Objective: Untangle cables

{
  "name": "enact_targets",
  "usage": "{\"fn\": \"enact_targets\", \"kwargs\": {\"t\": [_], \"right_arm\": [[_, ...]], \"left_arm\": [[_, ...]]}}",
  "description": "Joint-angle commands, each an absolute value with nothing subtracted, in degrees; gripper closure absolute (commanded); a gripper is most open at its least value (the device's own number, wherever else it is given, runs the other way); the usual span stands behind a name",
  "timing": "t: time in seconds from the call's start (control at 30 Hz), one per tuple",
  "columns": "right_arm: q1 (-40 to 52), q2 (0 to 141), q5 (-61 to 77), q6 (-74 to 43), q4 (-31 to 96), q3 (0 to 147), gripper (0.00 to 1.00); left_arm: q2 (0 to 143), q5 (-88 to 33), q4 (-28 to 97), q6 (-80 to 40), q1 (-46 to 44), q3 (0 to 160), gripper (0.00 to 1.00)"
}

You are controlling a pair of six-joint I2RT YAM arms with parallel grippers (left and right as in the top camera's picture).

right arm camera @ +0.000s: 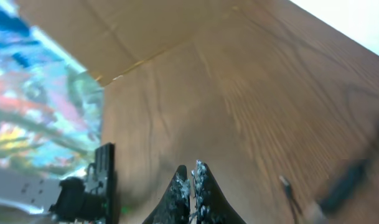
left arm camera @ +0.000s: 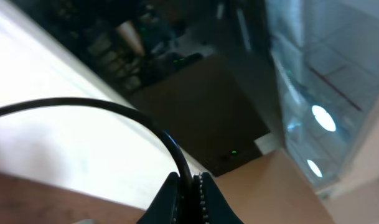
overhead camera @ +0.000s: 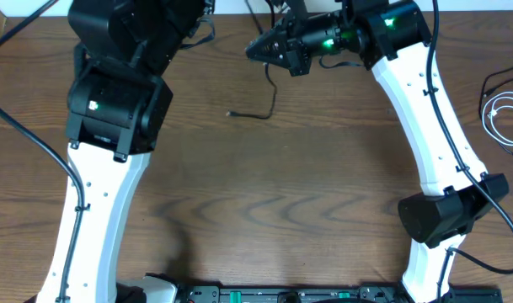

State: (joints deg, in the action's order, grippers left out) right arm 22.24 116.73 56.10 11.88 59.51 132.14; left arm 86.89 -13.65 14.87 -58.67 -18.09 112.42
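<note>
In the left wrist view my left gripper point(left arm camera: 189, 182) is shut on the black cable point(left arm camera: 114, 107), which arcs away to the left from between the jaws. From overhead, the black cable point(overhead camera: 274, 94) hangs down past my right gripper point(overhead camera: 250, 50) and ends in a small plug point(overhead camera: 231, 114) lying on the table. My right gripper point(right arm camera: 190, 169) is shut, and I see nothing between its tips; the plug end point(right arm camera: 284, 182) lies below it, slightly to the left. The white cable point(overhead camera: 497, 113) lies coiled at the table's right edge. My left gripper's tips are hidden overhead.
The wooden table point(overhead camera: 264, 194) carries both white arm links, left point(overhead camera: 92, 210) and right point(overhead camera: 424, 109). Thick black arm wires run along the left side point(overhead camera: 37, 143) and the right edge point(overhead camera: 490, 84). The arm bases line the front edge.
</note>
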Motion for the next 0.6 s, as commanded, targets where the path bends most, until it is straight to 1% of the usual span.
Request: {"fn": "enact_targets", "kwargs": {"t": [0.0,0.17,0.23,0.33,0.4,0.43,0.5,0.57], "right_arm": [[19.8,113.9,46.0,5.0,59.6,132.3,0.99],[14.0,107.7,35.3,-1.0,60.5,132.3,0.99],[10.4,104.2,30.6,-3.8,61.1,132.3,0.99],[5.5,100.3,27.5,-5.5,61.9,132.3,0.99],[1.7,98.3,27.0,-5.8,62.4,132.3,0.99],[-0.6,97.3,27.1,-5.8,62.7,132.3,0.99],[-4.6,96.2,27.1,-5.8,63.3,132.3,0.99],[-8.8,95.6,27.1,-5.8,64.2,132.3,0.99]], "left_arm": [[86.8,-14.5,21.4,-57.0,-15.8,112.4,0.92],[86.9,-13.2,33.5,-47.4,-14.5,112.2,0.91],[86.9,-13.1,38.9,-43.4,-14.5,112.0,0.75],[86.9,-13.0,44.2,-39.2,-14.5,111.8,0.59],[86.9,-13.0,46.5,-36.9,-14.5,111.7,0.47],[86.9,-13.0,47.7,-35.5,-14.5,111.6,0.45],[86.9,-13.0,49.6,-33.8,-14.5,111.6,0.37],[86.9,-13.0,51.1,-32.2,-14.5,111.6,0.36]]}}
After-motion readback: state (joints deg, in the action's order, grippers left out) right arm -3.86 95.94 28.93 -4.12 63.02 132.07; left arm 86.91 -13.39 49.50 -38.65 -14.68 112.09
